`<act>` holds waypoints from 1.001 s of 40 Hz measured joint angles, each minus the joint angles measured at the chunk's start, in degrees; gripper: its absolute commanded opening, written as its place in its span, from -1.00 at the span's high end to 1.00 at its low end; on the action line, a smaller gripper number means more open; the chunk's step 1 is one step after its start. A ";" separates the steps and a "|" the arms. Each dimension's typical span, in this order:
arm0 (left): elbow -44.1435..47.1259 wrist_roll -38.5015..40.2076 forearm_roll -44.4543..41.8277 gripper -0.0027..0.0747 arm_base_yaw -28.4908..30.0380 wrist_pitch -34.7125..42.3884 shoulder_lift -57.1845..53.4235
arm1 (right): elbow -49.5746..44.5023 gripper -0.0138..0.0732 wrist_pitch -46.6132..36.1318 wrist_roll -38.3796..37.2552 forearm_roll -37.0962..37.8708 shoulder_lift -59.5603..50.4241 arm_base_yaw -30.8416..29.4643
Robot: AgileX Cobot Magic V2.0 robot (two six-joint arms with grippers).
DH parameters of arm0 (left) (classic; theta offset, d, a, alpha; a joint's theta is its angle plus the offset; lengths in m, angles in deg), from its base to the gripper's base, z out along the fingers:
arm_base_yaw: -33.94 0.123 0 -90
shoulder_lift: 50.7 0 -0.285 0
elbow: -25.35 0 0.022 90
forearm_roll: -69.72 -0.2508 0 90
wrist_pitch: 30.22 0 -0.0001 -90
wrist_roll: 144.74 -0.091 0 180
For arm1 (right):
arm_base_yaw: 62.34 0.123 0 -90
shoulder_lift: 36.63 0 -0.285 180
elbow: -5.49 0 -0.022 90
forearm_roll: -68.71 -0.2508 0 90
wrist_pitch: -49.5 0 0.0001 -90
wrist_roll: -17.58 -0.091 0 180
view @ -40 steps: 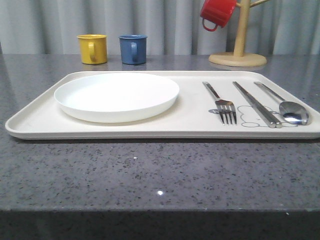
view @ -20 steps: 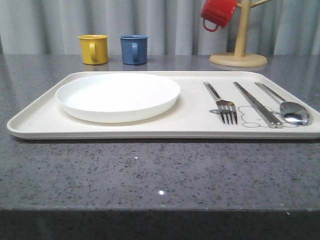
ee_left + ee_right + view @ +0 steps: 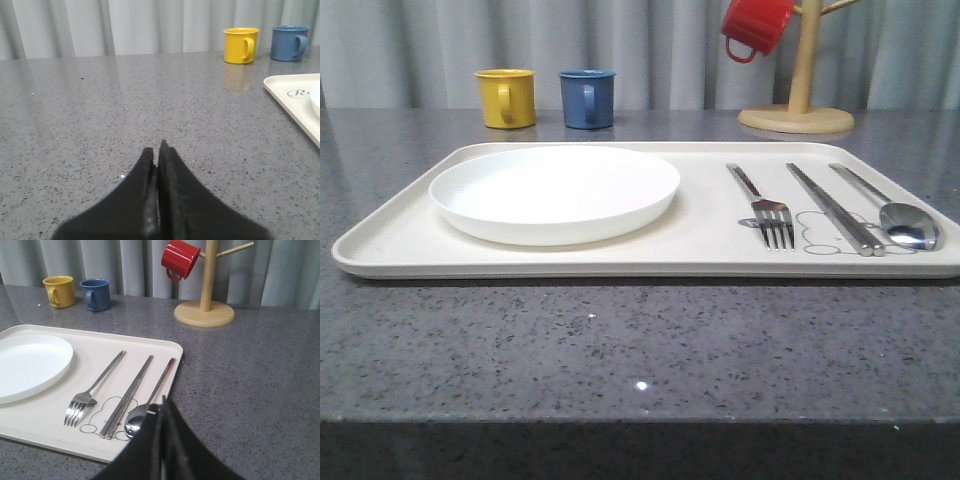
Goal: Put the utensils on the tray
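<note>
The cream tray [image 3: 390, 240] lay flat on the speckled grey surface [image 3: 620, 350], its long side facing the robot. On its left half sat the round white plate [image 3: 555, 192]. On its right half three silver utensils lay side by side, handles pointing away from the robot: the fork [image 3: 765, 210] nearest the plate, the chopsticks [image 3: 832, 207] in the middle over the line-drawn rabbit, and the spoon [image 3: 895, 215] nearest the tray's right edge. None of the three touched another.

Behind the tray, a yellow mug [image 3: 506, 97] and a blue mug [image 3: 587, 97] stood close together on the surface, and a red mug [image 3: 756, 26] hung on a wooden mug tree [image 3: 797, 105] further right.

In the left wrist view the left gripper [image 3: 159, 155] had its black fingers [image 3: 172, 200] pressed together with nothing between them, above bare surface beside the tray's corner. In the right wrist view the right gripper [image 3: 163, 407] was likewise clenched and empty, its tips over the near right part of the tray by the spoon's bowl.
</note>
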 measured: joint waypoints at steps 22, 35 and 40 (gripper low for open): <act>0.00 0.00 0.00 0.98 0.00 0.10 0.00 | 0.00 0.97 -0.04 0.00 0.00 0.00 0.00; 0.00 0.00 0.00 0.98 0.00 0.10 0.00 | 0.00 0.97 -0.04 0.00 0.00 0.00 0.00; 0.00 0.00 0.00 0.98 0.00 0.10 0.00 | -1.44 0.97 -1.66 0.00 0.00 -0.57 -0.30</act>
